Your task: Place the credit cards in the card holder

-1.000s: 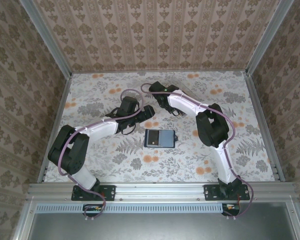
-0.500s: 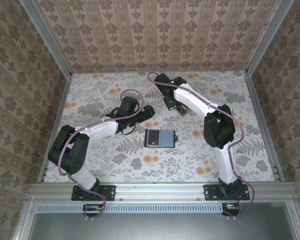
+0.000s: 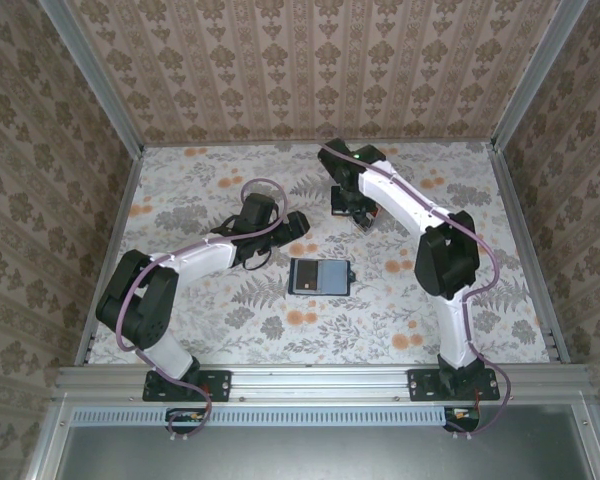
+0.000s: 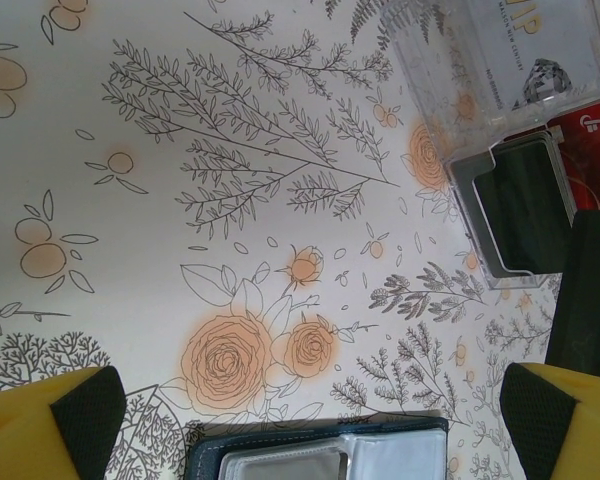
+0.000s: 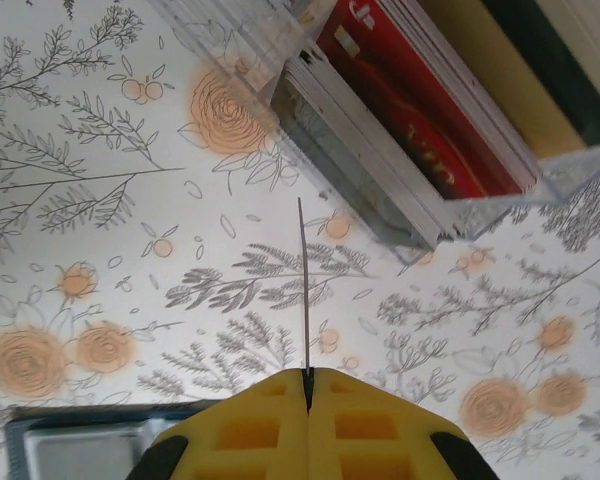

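The navy card holder (image 3: 319, 275) lies open on the flowered table, its clear sleeves up; its top edge shows in the left wrist view (image 4: 320, 452) and a corner in the right wrist view (image 5: 70, 440). My right gripper (image 5: 307, 385) is shut on one thin credit card (image 5: 303, 290), seen edge-on and held above the table. More credit cards stand in a clear box (image 5: 400, 130), a red one (image 5: 420, 110) among them; the left wrist view shows a red card (image 4: 592, 140) and a dark grey card (image 4: 525, 205). My left gripper (image 4: 310, 420) is open with nothing in it, just beyond the holder.
The clear plastic box (image 4: 490, 80) sits on the far side of the holder, under my right wrist (image 3: 360, 205). Patterned walls and metal rails (image 3: 115, 240) close in the table on three sides. My left arm (image 3: 205, 255) lies across the left half.
My right arm has raised its gripper a little and turned it, its wrist now over the box area. The left arm and the card holder have not moved.
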Robot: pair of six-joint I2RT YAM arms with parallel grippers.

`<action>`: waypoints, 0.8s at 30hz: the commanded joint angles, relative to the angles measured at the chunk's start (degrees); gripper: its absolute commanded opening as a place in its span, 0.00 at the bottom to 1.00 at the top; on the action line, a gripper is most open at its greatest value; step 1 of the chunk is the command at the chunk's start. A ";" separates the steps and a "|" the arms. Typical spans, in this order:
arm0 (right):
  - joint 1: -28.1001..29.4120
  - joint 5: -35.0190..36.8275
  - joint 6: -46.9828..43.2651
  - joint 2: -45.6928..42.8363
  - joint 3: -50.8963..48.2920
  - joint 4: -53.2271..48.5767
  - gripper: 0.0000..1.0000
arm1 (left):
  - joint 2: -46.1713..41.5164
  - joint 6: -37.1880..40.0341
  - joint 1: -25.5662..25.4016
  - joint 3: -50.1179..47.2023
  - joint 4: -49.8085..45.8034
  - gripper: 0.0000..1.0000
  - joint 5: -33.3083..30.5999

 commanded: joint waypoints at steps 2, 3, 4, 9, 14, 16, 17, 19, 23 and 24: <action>0.11 -3.44 8.29 -4.80 -4.09 1.91 0.00 | 0.40 -0.22 0.67 1.45 -2.09 1.00 0.72; 0.16 -3.80 9.24 -5.52 -4.97 2.35 0.00 | 0.34 -0.13 0.67 1.38 -2.14 1.00 0.75; 0.13 -4.36 9.86 -6.23 -5.81 2.99 0.00 | 0.31 -0.06 0.67 1.44 -2.09 1.00 0.82; 0.17 -10.49 10.90 -9.60 -10.70 8.26 0.00 | 0.41 0.05 0.67 1.41 -1.28 0.98 1.96; 0.02 -13.89 11.32 -11.16 -12.35 9.17 0.00 | 0.42 -0.20 1.05 1.57 -0.35 0.94 3.88; -0.16 -14.61 12.23 -11.84 -12.91 9.13 0.00 | 0.47 -0.69 1.36 1.46 0.30 0.94 4.90; -0.14 -14.84 12.68 -12.13 -13.24 9.26 0.00 | 0.47 -0.89 1.59 1.54 0.64 0.94 5.36; -0.53 -16.08 14.00 -12.42 -14.08 9.62 0.00 | 0.40 -1.10 1.81 1.59 1.04 0.93 6.04; -1.22 -21.05 15.87 -12.83 -16.44 13.14 0.00 | 0.35 -0.81 1.90 1.79 1.14 0.90 7.03; -1.22 -21.91 16.19 -12.98 -17.14 13.92 0.00 | 0.38 -0.81 1.90 1.59 1.10 0.90 7.17</action>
